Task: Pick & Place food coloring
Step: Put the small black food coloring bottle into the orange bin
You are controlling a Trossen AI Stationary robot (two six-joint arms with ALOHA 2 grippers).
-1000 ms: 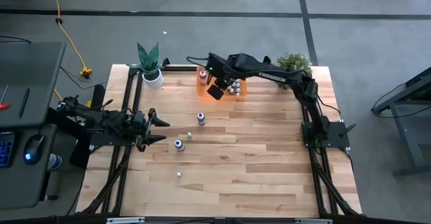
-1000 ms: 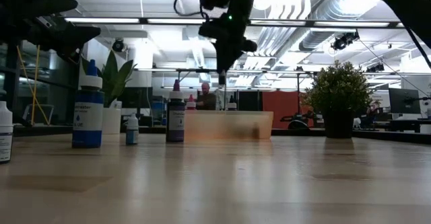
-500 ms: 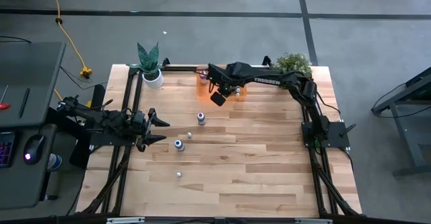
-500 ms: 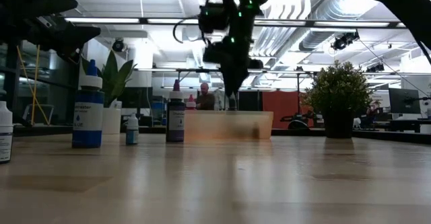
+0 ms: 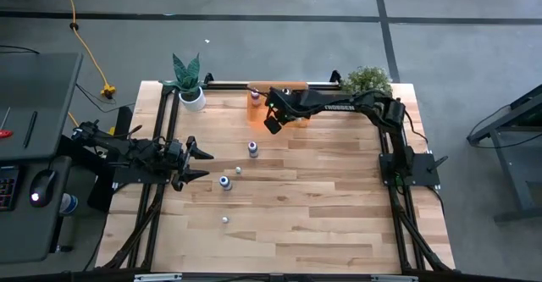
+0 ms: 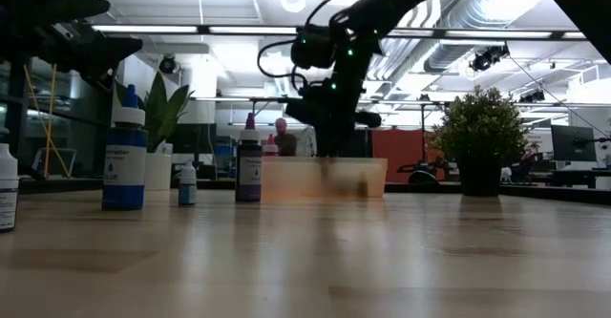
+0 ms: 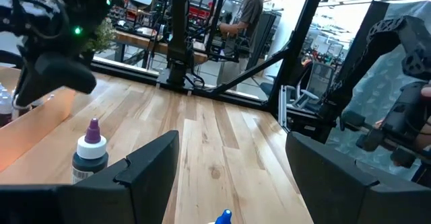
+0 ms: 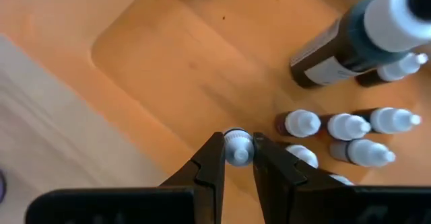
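Observation:
My right gripper (image 8: pixel 238 141) is shut on a tiny whitish food coloring bottle (image 8: pixel 237 153) above the floor of the orange bin (image 5: pixel 259 102) at the table's far side. Several small white-capped bottles (image 8: pixel 347 126) and a large dark bottle (image 8: pixel 360 39) stand in the bin. More bottles stand upright on the table: a purple-capped one (image 5: pixel 252 148), a blue one (image 5: pixel 224 181) and two tiny ones (image 5: pixel 238 170) (image 5: pixel 224 219). My left gripper (image 5: pixel 200 163) waits open at the table's left edge. My right gripper pinches the little bottle's white ribbed cap (image 8: pixel 237 158) between its two fingers. The fingers come from above, slanting down into the bin. The bottle's body is hidden under the cap; whether its base touches the bin floor I cannot tell.
A potted snake plant (image 5: pixel 188 83) stands at the far left corner and a bushy plant (image 5: pixel 368 79) at the far right. In the low view a blue bottle (image 6: pixel 124 160) and a purple one (image 6: pixel 249 170) stand left of the bin (image 6: pixel 368 178). A person (image 7: pixel 250 12) stands beyond the table.
My right gripper has come down from well above the bin to its rim, rolling somewhat about its own axis, with the small bottle still between its fingers.

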